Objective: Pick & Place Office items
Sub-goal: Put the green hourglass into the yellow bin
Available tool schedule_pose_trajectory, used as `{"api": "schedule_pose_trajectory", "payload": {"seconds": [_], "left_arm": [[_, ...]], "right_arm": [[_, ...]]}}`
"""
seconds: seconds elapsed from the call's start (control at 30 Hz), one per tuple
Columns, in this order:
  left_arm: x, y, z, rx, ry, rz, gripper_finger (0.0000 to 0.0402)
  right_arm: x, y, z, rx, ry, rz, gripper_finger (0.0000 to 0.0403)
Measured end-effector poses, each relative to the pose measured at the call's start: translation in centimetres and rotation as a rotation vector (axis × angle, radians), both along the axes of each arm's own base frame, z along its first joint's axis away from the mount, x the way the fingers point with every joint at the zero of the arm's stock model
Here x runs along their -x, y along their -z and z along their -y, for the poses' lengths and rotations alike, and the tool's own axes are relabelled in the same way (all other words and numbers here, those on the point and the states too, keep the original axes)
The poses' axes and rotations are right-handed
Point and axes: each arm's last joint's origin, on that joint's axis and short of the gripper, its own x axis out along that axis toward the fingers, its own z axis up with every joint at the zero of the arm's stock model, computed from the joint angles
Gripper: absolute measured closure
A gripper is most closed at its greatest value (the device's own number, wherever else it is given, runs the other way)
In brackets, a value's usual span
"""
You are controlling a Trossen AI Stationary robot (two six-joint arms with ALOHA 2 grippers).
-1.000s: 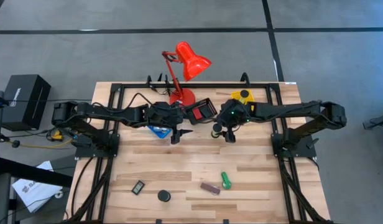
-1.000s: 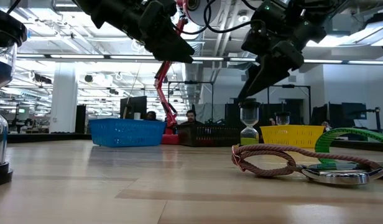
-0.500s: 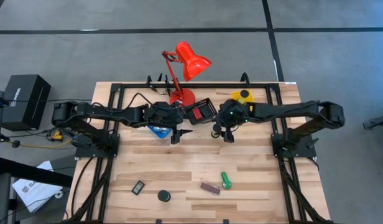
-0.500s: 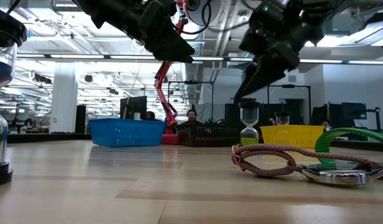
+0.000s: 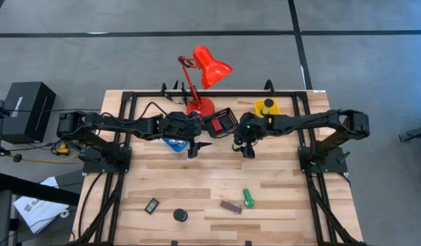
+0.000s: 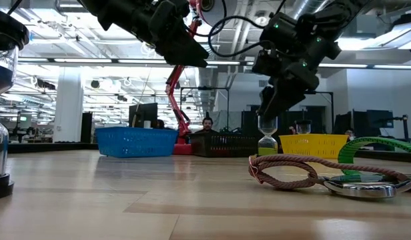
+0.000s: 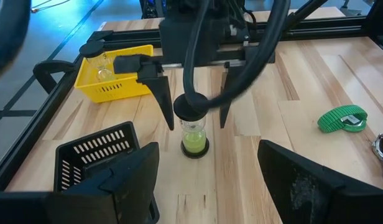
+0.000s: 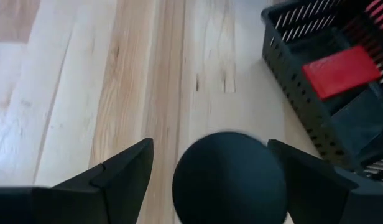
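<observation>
- Though not yet closed, found the right gripper (image 5: 245,148) set over the hourglass (image 7: 193,129): fingers apart, one on each side of its black top cap, with a gap showing on one side only.
- Found the hourglass upright on the desk (image 5: 163,179), just beside the black tray (image 8: 285,57), with green sand in its lower bulb.
- Noted the left gripper (image 5: 195,149) hovering near the blue tray (image 5: 172,144), fingers apart, holding nothing.
- Judged as the grasp step of a pick: lined up, not gripped.
- Next move judged to call for closing squarely on the cap or neck, then lifting straight up to avoid tipping. Cannot tell which tray is meant.
- Logged on the desk's near side: green cylinder (image 5: 247,198), brown bar (image 5: 230,206), black round piece (image 5: 180,215), small black rectangle (image 5: 152,205).
- Logged inside the black tray: red block (image 8: 341,70).
</observation>
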Motion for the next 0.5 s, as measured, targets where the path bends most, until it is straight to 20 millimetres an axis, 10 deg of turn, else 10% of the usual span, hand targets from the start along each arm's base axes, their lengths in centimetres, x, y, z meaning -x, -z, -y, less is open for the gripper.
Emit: {"api": "schedule_pose_trajectory", "payload": {"seconds": [0.5], "left_arm": [[0.00, 0.00, 0.00, 0.000, 0.000, 0.000, 0.0133]], "right_arm": [[0.09, 0.02, -0.01, -0.005, 0.008, -0.007, 0.0157]]}}
